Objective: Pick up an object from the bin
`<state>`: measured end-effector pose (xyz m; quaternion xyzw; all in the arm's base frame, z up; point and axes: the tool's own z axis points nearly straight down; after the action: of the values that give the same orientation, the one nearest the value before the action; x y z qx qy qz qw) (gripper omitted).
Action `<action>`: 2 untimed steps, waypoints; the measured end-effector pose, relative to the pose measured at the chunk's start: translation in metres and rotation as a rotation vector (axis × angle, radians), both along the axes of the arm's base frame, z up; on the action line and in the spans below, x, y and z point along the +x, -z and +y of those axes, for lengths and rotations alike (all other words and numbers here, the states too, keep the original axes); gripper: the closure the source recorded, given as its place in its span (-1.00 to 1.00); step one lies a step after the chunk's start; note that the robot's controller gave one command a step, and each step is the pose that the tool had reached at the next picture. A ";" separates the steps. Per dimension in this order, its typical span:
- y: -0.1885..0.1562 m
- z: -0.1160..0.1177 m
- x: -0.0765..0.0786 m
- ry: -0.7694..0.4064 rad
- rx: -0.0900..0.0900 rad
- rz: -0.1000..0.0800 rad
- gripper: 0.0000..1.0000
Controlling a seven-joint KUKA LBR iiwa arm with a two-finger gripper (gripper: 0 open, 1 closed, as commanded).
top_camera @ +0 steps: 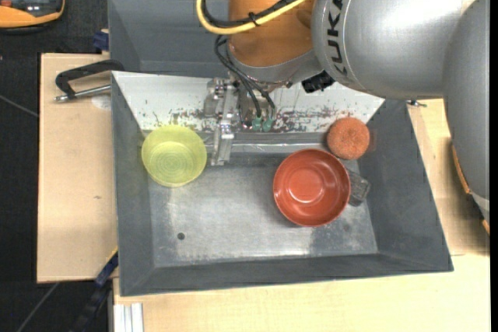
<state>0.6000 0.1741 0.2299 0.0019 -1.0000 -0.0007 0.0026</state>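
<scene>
Can't make out the jaws' state, released or clenched, tucked low under the orange wrist cover (276, 4) by the back wall. Hanging just right of the yellow-green bowl (174, 155), upright and empty, on the left of the bin (257, 259). Plenty of bare floor out front. Right of centre, an empty red bowl (310, 186), orange ball (348, 137) just behind, small grey thing (359, 189) half hidden at its rim.

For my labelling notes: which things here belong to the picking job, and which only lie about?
Job:
gripper
yellow-green bowl, close beside it
grey bin

Lying about:
red bowl
orange ball at the back
small grey piece beside the red bowl
</scene>
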 end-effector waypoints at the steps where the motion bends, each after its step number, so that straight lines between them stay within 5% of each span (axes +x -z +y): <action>1: -0.092 -0.080 0.002 -0.199 0.000 -0.014 -1.00; 2: -0.011 -0.110 -0.006 -0.337 0.000 -0.011 -1.00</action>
<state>0.5935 0.0638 0.2404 0.1696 -0.9855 -0.0002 -0.0028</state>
